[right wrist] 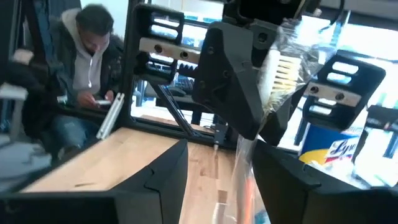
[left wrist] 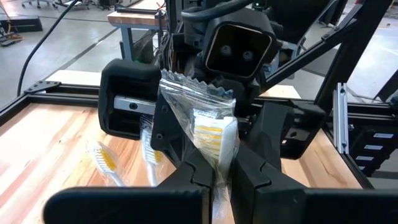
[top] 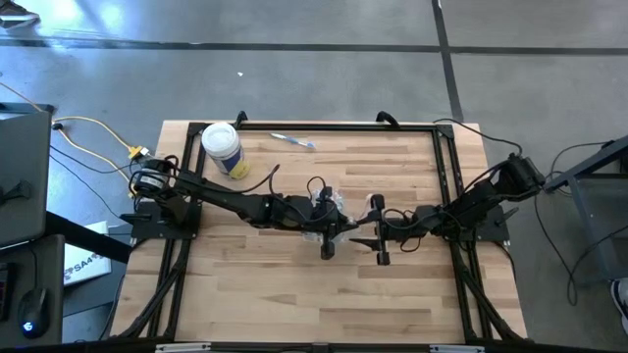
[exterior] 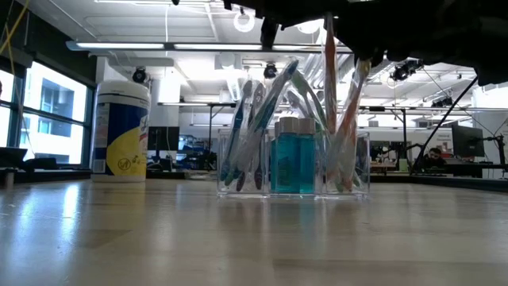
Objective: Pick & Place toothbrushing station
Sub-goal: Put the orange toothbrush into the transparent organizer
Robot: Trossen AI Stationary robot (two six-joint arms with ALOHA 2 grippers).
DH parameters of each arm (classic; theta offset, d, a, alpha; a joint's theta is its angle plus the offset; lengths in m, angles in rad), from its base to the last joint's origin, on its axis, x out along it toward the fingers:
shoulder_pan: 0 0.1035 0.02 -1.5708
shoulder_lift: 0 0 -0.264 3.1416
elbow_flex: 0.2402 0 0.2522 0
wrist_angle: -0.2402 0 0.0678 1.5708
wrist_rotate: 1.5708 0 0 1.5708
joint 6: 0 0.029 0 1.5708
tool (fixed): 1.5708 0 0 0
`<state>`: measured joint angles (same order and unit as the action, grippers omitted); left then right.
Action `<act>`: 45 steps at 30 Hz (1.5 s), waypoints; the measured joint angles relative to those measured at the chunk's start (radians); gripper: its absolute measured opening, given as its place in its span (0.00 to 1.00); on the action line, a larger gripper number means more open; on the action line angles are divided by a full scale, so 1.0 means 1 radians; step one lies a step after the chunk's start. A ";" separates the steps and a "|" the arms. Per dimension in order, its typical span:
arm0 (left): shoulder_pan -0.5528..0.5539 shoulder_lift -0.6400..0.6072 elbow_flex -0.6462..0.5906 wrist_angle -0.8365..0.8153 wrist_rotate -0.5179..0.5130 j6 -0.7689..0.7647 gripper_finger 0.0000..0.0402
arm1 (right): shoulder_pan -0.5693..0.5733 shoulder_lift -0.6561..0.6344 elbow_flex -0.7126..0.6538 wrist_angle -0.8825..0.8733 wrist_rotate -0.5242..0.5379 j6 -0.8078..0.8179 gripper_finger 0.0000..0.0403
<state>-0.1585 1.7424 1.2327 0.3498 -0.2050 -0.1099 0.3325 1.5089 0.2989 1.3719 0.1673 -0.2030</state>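
Note:
The toothbrushing station (exterior: 294, 163) is a clear plastic holder in the middle of the table. It holds several pastel toothbrushes and a blue bottle (exterior: 293, 159). My left gripper (left wrist: 222, 177), above the holder (top: 339, 227), is shut on a toothbrush in a clear wrapper (left wrist: 208, 118). My right gripper (right wrist: 221, 155) faces it from the table's right (top: 371, 231). It is open, with its fingers on either side of the wrapper's lower part (right wrist: 241, 168). I cannot tell whether they touch it. My left gripper pinches the wrapped toothbrush between its two fingers just below the bristle head (left wrist: 217, 152). The fingers come roughly level from the table's left, across the brush. The brush stands upright, head up. Its handle (exterior: 329, 71) runs down toward the holder's right compartment.
A white-lidded round canister with a yellow label (top: 222, 149) stands at the far left of the table. One loose toothbrush (top: 291, 140) lies near the far edge. A person (right wrist: 81, 68) sits beyond the table. The near half of the wooden table (top: 294, 294) holds no objects.

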 joint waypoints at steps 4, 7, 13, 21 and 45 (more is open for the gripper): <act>0.000 0.000 0.000 -0.001 0.008 0.000 0.04 | 0.001 0.000 0.000 0.000 0.019 -0.051 0.41; 0.001 0.000 0.000 -0.002 0.008 0.000 0.04 | 0.001 0.000 0.000 -0.001 0.027 -0.055 0.41; 0.001 0.000 0.000 -0.014 0.013 0.009 0.04 | 0.001 0.000 0.000 -0.026 0.011 -0.002 0.39; 0.001 0.000 0.000 -0.023 0.007 0.029 0.04 | 0.001 0.000 0.000 -0.030 0.008 0.015 0.39; 0.002 0.000 0.000 -0.065 -0.061 0.016 0.04 | 0.002 0.000 -0.001 -0.042 0.114 -0.004 0.39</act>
<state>-0.1562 1.7424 1.2327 0.2849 -0.2665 -0.0941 0.3347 1.5089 0.2981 1.3298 0.2812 -0.2066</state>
